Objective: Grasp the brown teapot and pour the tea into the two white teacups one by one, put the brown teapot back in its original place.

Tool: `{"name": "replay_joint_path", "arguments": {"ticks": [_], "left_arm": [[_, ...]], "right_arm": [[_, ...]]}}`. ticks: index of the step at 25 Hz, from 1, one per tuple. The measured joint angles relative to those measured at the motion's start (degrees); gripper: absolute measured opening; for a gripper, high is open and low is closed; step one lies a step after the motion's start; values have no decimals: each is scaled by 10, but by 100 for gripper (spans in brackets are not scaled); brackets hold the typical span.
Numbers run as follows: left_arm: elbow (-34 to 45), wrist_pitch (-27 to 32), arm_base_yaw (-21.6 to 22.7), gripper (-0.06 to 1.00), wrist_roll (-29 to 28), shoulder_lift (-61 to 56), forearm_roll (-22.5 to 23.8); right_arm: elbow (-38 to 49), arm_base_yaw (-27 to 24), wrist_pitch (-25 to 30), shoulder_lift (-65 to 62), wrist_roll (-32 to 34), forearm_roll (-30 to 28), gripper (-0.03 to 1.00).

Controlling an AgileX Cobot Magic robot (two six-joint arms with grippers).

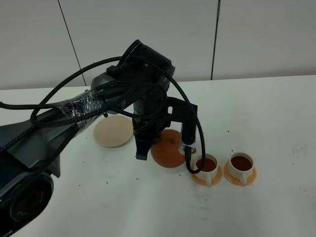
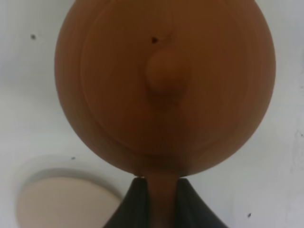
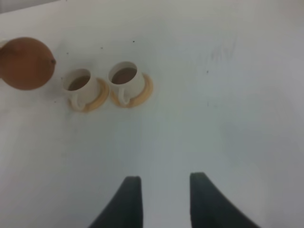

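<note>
The left hand [image 2: 156, 202] is clenched on the loop handle of the squat, round, terracotta-brown clay teapot [image 2: 164, 85]; in the left wrist view the 2 dark fingers [image 2: 135, 204] press the handle from either side, so the pot hangs directly ahead of the hand with its knobbed lid facing the camera. This grip on the handle leaves the spout free, which suits pouring. In the exterior high view the teapot [image 1: 168, 148] sits beneath the left arm, just beside the nearer of the 2 small cream-white teacups [image 1: 207, 165], with the second teacup [image 1: 242, 163] beyond it, farther from the hand. Each cup stands on a small orange saucer [image 1: 205, 178], and both cups show dark tea inside, so the pouring stage is judged complete or nearly so. Whether the pot touches the white counter [image 1: 276, 113] or is held just above it cannot be determined. The flat, round, cream-beige coaster disc [image 1: 113, 131] lies bare on the opposite side of the hand from the cups, near but apart from the pot; it is judged to be the return position. The right hand [image 3: 164, 202] is released, with its jaws standing apart over bare counter, well clear of the cups and holding nothing, which leaves the left arm an unobstructed working area.
</note>
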Motion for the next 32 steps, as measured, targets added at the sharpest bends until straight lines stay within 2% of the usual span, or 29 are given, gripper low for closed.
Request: {"name": "replay_joint_path", "arguments": {"ticks": [11, 24, 32], "left_arm": [[0, -45, 36, 17, 27, 29, -65], [0, -47, 50, 17, 43, 39, -95], [0, -48, 51, 17, 45, 39, -95]], "right_arm": [[0, 0, 0, 0, 0, 0, 24], [0, 0, 0, 0, 0, 0, 24], [0, 0, 0, 0, 0, 0, 24]]}}
